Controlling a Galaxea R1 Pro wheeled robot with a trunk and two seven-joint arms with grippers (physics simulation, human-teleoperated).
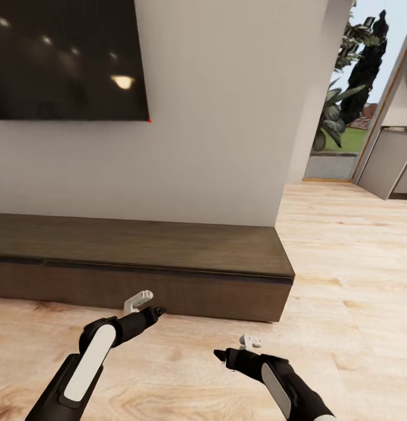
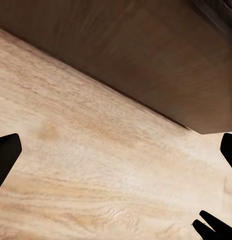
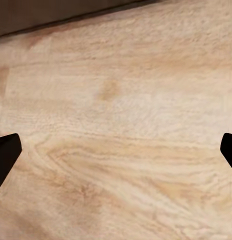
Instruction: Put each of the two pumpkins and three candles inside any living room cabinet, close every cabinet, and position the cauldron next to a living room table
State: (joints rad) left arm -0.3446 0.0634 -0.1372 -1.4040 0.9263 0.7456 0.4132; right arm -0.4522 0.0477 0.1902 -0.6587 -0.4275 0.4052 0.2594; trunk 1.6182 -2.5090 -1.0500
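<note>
1. Standing against the wall, the long low dark brown wood-grain cabinet (image 1: 139, 257) has its fronts closed.
2. Left gripper (image 1: 159, 311) hangs just before the cabinet, fingers (image 2: 6, 155) spread wide, empty.
3. Right gripper (image 1: 221, 354) hangs near the cabinet over the light wooden floor (image 1: 344, 280), spread, empty.

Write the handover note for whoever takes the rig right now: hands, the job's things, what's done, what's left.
Left hand: open, empty, low by the cabinet front.
Right hand: open, empty, over the wood floor.
Cabinet: along the wall under the dark screen; its front looks shut.
No pumpkins, candles, cauldron or table are in sight here, so I cannot tell what is already stowed.
Left: check that every item is inside, shut every cabinet, put the cauldron beside the table.
</note>
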